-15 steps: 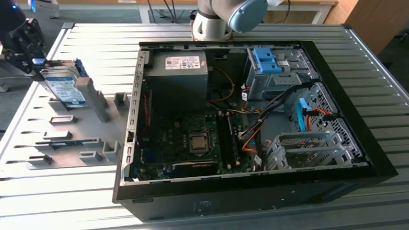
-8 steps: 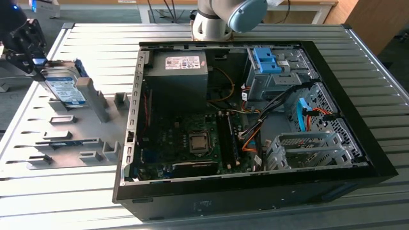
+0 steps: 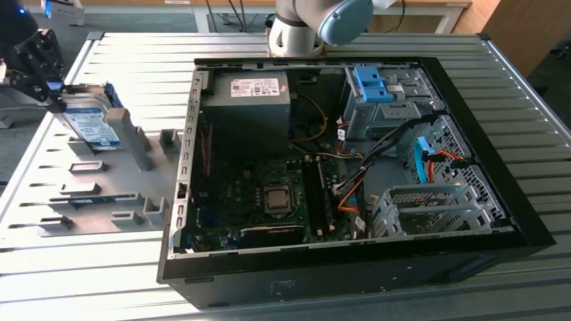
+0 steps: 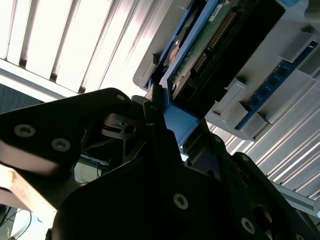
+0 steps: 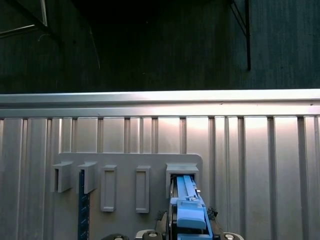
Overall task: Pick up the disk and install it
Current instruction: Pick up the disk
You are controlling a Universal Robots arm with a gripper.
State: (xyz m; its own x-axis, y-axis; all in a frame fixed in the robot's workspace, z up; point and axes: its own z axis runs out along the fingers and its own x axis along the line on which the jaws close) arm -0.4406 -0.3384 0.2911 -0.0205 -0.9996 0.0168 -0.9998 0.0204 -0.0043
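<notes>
The disk (image 3: 89, 126), a silver drive with a white-and-blue label and blue side rails, stands on edge in a slot of the grey fixture plate (image 3: 107, 200) at the exterior view's left. My black gripper (image 3: 53, 99) sits at its upper end. In the second wrist view the gripper (image 4: 181, 126) is shut on the disk's blue handle, and the disk's green circuit board (image 4: 210, 45) extends away from the fingers (image 4: 156, 102). In the first wrist view the blue handle (image 5: 190, 215) rises out of a grey slot block (image 5: 182, 172).
An open black computer case (image 3: 499, 200) lies to the exterior view's right, with a grey power supply (image 3: 254, 100), a motherboard (image 3: 267, 194), a blue bracket (image 3: 370, 83) in the upper drive bay and metal drive cages (image 3: 428, 207). The robot base (image 3: 299, 30) stands behind it.
</notes>
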